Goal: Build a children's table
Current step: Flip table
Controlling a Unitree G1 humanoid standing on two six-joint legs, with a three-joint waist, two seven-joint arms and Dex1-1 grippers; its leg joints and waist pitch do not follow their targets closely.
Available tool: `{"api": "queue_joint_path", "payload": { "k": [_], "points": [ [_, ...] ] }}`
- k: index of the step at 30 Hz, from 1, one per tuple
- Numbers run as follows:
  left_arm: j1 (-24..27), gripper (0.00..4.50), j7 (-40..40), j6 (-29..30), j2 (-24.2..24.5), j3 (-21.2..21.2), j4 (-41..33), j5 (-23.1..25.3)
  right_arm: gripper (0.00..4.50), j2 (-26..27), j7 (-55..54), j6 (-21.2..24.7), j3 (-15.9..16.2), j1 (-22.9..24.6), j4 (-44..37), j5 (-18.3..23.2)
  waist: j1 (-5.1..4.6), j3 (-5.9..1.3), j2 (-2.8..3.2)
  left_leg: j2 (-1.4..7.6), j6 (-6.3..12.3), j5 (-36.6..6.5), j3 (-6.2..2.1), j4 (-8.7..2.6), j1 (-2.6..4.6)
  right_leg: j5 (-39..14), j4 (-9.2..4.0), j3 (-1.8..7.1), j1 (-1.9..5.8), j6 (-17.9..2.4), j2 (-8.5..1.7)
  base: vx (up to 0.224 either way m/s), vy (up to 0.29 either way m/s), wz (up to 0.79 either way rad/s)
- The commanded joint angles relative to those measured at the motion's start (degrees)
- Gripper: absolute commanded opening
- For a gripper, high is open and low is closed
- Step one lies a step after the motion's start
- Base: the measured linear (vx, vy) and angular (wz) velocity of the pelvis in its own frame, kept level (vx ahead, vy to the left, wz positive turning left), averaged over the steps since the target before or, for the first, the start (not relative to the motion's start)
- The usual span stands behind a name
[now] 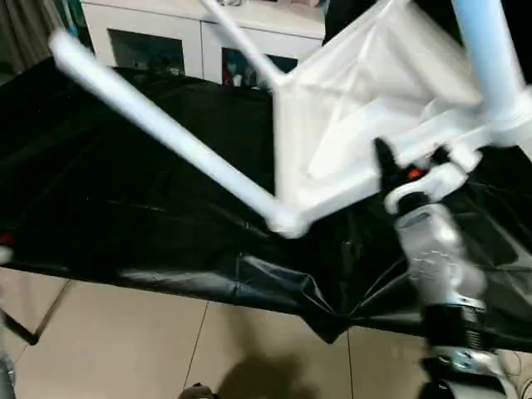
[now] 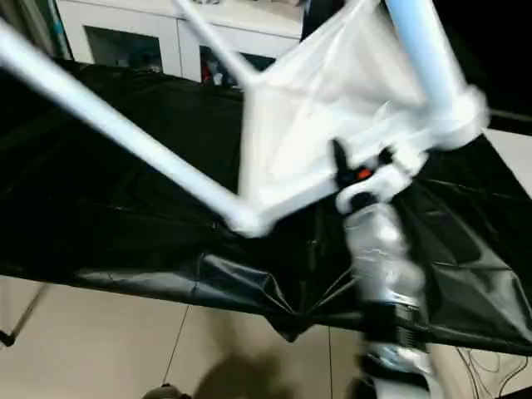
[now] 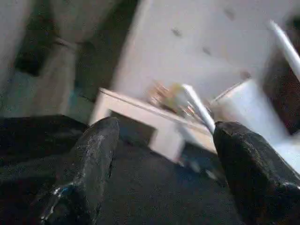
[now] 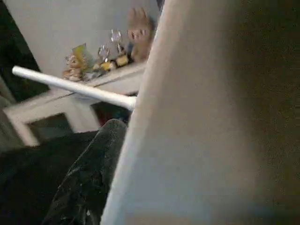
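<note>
The children's table, a white tabletop [image 1: 357,108] with legs fitted, is tilted up on edge above the black-covered work surface. One long leg [image 1: 158,125] points toward the left, another [image 1: 486,50] rises at the upper right, and a third [image 1: 241,37] slants toward the back. My right gripper [image 1: 413,162] is shut on the tabletop's lower rim; in the right wrist view one black finger [image 4: 93,173] lies against the white panel [image 4: 211,117]. My left gripper [image 3: 164,154] is open, with nothing between its fingers.
A black sheet [image 1: 125,208] covers the work surface, its front edge hanging over the beige tiled floor [image 1: 125,341]. Behind it stands a white cabinet with glass doors [image 1: 150,41], with small figures [image 4: 112,51] on top.
</note>
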Motion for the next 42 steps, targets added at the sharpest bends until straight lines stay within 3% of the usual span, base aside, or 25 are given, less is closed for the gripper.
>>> {"api": "queue_joint_path", "payload": {
  "k": [1, 4, 7, 8, 10, 11, 12, 13, 15, 16, 17, 24, 25, 28, 29, 30, 31, 32, 33, 34, 36, 38, 41, 42],
  "points": [
    [-0.3, 3.65, 0.3, 0.8, 1.9, -2.6, -0.6, 4.9, 2.12, -1.7, -1.7, 1.6, 3.5, 2.3, 0.1, -7.9, -0.76, -1.87, 0.93, 3.19, -8.19, -20.5, -1.75, -5.76, 1.70, -15.8, -5.89, 2.87, -0.39, -0.7, -4.32, 0.000, 0.000, 0.00],
    [-0.6, 3.65, -2.7, 1.1, 4.5, -5.4, -2.6, 8.0, 2.07, -2.6, -3.7, 2.6, 5.3, 1.7, -0.8, -10.7, -1.76, -2.06, 1.03, 3.16, -8.97, -22.8, -2.27, -5.96, 1.83, -16.2, -5.79, 2.56, -0.38, -1.6, -4.15, 0.000, 0.000, 0.00],
    [2.3, 3.65, -8.8, 5.5, 7.6, -10.2, -8.3, 5.0, 1.95, -2.6, -4.8, 2.9, 5.8, 1.1, -0.9, -11.8, -2.14, -2.20, 0.48, 3.26, -9.07, -24.6, -2.32, -5.91, 2.07, -14.0, -5.32, 2.46, -0.71, -3.4, -3.89, 0.000, 0.000, 0.00],
    [3.2, 3.65, -10.2, 6.4, 8.6, -11.6, -9.8, 4.7, 1.92, -2.6, -5.0, 3.1, 6.1, 1.0, -1.2, -11.8, -2.05, -2.25, 0.52, 3.26, -8.83, -24.5, -2.26, -5.90, 2.12, -12.9, -5.19, 2.50, -0.71, -3.6, -3.82, 0.000, 0.000, 0.00],
    [5.8, 3.65, -12.2, 10.5, 12.3, -16.9, -14.3, 5.4, 1.91, -2.7, -5.7, 3.8, 7.1, 0.6, -1.4, -12.2, -2.26, -2.16, -0.06, 3.15, -7.82, -23.5, -1.95, -5.82, 1.91, -11.3, -5.00, 2.60, -0.76, -4.2, -3.63, 0.000, 0.000, 0.00],
    [5.9, 3.65, -11.8, 11.3, 13.4, -18.4, -15.1, 7.2, 1.91, -2.6, -5.9, 4.2, 7.4, 0.5, -1.6, -12.8, -2.35, -2.13, 0.11, 3.11, -7.59, -22.8, -1.81, -5.70, 1.82, -11.1, -4.98, 2.71, -0.76, -4.3, -3.67, 0.000, 0.000, 0.00],
    [5.4, 3.65, -11.3, 12.3, 14.6, -20.1, -15.9, 9.0, 1.90, -2.6, -6.1, 4.6, 7.5, 0.3, -1.7, -13.2, -2.46, -2.05, -0.41, 3.10, -7.36, -22.4, -1.64, -5.61, 1.81, -11.4, -5.15, 2.76, -0.85, -4.0, -3.55, 0.000, 0.000, 0.00],
    [5.0, 3.65, -10.9, 12.8, 14.8, -20.6, -16.1, 9.3, 1.90, -2.5, -6.0, 4.6, 7.5, 0.1, -1.6, -13.1, -2.37, -2.09, -0.09, 3.01, -7.25, -21.4, -1.59, -5.47, 1.79, -11.4, -5.08, 2.93, -0.77, -4.0, -3.74, 0.000, 0.000, 0.00],
    [3.2, 3.65, -9.5, 14.2, 15.1, -22.0, -16.8, 10.6, 1.90, -2.2, -6.0, 5.2, 7.5, -0.2, -1.6, -13.5, -2.47, -2.10, -0.15, 3.01, -7.38, -20.7, -1.54, -5.40, 1.90, -11.3, -5.05, 2.89, -0.77, -3.9, -3.55, 0.000, 0.000, 0.00],
    [0.7, 3.65, -8.4, 14.6, 14.6, -23.5, -16.8, 11.9, 1.90, -1.9, -6.3, 5.3, 7.5, -0.8, -1.0, -14.3, -2.55, -2.07, -0.50, 2.97, -7.42, -20.3, -1.51, -5.39, 1.85, -11.1, -5.06, 2.84, -0.68, -4.0, -3.51, 0.000, 0.000, 0.00],
    [-0.1, 3.65, -8.1, 14.8, 14.5, -24.0, -16.7, 12.4, 1.89, -1.8, -6.5, 5.4, 7.5, -0.9, -0.8, -14.5, -2.47, -2.08, -0.19, 3.02, -7.75, -20.4, -1.55, -5.41, 2.02, -11.5, -5.05, 2.82, -0.84, -4.1, -3.53, 0.000, 0.000, 0.00],
    [-9.9, 3.65, -9.7, 16.7, 13.8, -32.4, -16.8, 17.2, 1.89, 0.1, -6.4, 3.5, 9.0, -3.1, 2.5, -14.9, -2.72, -2.29, -0.70, 2.92, -7.75, -18.2, -1.61, -5.30, 1.59, -9.8, -4.79, 2.69, -0.31, -4.1, -3.67, 0.000, 0.000, 0.00],
    [-11.2, 3.65, -9.9, 17.3, 14.2, -33.8, -17.0, 17.8, 1.89, 0.2, -6.1, 3.1, 9.6, -3.3, 2.8, -15.3, -2.65, -2.42, -0.53, 2.94, -7.81, -17.6, -1.63, -5.24, 1.69, -9.4, -4.70, 2.64, -0.35, -4.0, -3.71, 0.000, 0.000, 0.00],
    [-13.0, 3.65, -10.5, 17.5, 13.6, -35.2, -16.9, 17.8, 1.89, 0.2, -5.1, 2.4, 10.1, -3.3, 3.2, -15.3, -2.80, -2.42, -0.79, 2.89, -8.14, -17.1, -1.75, -5.28, 1.24, -9.7, -4.60, 2.55, 0.05, -4.0, -3.77, 0.000, 0.000, 0.00],
    [-13.0, 3.65, -10.5, 17.5, 13.6, -35.2, -16.9, 17.8, 2.24, 0.2, -5.1, 2.4, 10.1, -3.3, 3.2, -15.3, -2.76, -2.42, -0.79, 2.88, -8.04, -16.6, -1.72, -5.24, 1.21, -9.1, -4.61, 2.56, -0.01, -4.0, -3.75, 0.000, 0.000, 0.00],
    [-13.5, 3.65, -10.5, 15.4, 13.6, -37.0, -15.8, 21.3, 2.59, 0.1, -2.7, 0.7, 11.0, -3.0, 3.4, -15.1, -2.72, -2.44, -0.66, 2.84, -7.97, -16.7, -1.67, -5.17, 1.32, -8.8, -4.61, 2.58, -0.11, -4.1, -3.74, 0.000, 0.000, 0.00],
    [-13.5, 3.65, -10.5, 15.4, 13.6, -37.0, -15.8, 21.3, 2.59, 0.1, -2.7, 0.7, 11.0, -3.0, 3.4, -15.1, -2.78, -2.38, -0.74, 2.96, -7.73, -17.2, -1.66, -5.15, 1.33, -9.1, -4.78, 2.63, -0.14, -4.0, -3.76, 0.000, 0.000, 0.00],
    [-13.5, 3.65, -9.0, 13.3, 13.5, -39.1, -14.4, 26.4, 2.59, 0.2, -1.0, -1.1, 11.6, -2.4, 3.7, -15.1, -2.79, -2.30, -0.92, 3.00, -7.28, -17.3, -1.66, -5.22, 1.17, -9.7, -5.09, 2.66, -0.10, -3.8, -3.71, 0.000, 0.000, 0.00],
    [-13.5, 3.65, -9.0, 13.3, 13.5, -39.1, -14.4, 26.4, 2.66, 0.2, -1.0, -1.1, 11.6, -2.4, 3.7, -15.1, -2.76, -2.25, -0.86, 3.00, -7.25, -17.7, -1.64, -5.14, 1.26, -10.3, -5.02, 2.71, -0.16, -3.6, -3.77, 0.000, 0.000, 0.00],
    [-13.5, 3.65, -7.1, 12.4, 13.2, -40.9, -12.9, 30.6, 2.95, 0.3, 0.2, -2.9, 11.9, -1.6, 4.1, -15.3, -2.72, -2.42, -0.78, 3.05, -7.02, -17.4, -1.68, -5.14, 1.25, -10.2, -5.07, 2.73, -0.11, -3.6, -3.85, 0.000, 0.000, 0.00],
    [-14.4, 3.65, -3.5, 9.5, 11.5, -42.7, -10.7, 36.2, 3.02, 0.4, 1.1, -6.1, 12.2, 0.0, 4.9, -16.1, -2.70, -2.51, -0.83, 3.07, -6.81, -16.7, -1.75, -5.13, 1.16, -8.8, -4.95, 2.65, -0.03, -4.2, -3.85, 0.000, 0.000, 0.00],
    [-15.5, 3.65, -2.7, 8.3, 11.2, -43.4, -10.0, 37.4, 3.05, 0.6, 1.3, -7.5, 12.1, 0.7, 5.3, -16.0, -2.51, -2.68, -0.74, 3.12, -6.38, -15.4, -1.66, -4.94, 1.32, -5.6, -4.73, 2.68, 0.00, -4.9, -3.85, 0.000, 0.000, 0.00],
    [-19.0, 3.65, -1.3, 3.4, 11.6, -44.9, -8.0, 41.9, 3.18, 0.9, 1.7, -10.7, 12.3, 2.4, 5.1, -15.9, -2.21, -3.21, -0.44, 2.86, -4.94, -7.2, -1.53, -4.17, 0.90, 6.9, -3.43, 2.39, 0.58, -6.4, -3.51, 0.000, 0.000, 0.00],
    [-19.1, 3.65, -1.4, 3.2, 11.6, -44.9, -8.0, 42.0, 3.27, 1.0, 1.8, -10.8, 12.3, 2.5, 5.0, -15.9, -2.25, -3.09, -0.64, 2.82, -4.67, -6.8, -1.51, -4.20, 0.79, 7.5, -3.57, 2.35, 0.58, -6.3, -3.42, 0.000, 0.000, 0.00]
  ]
}}
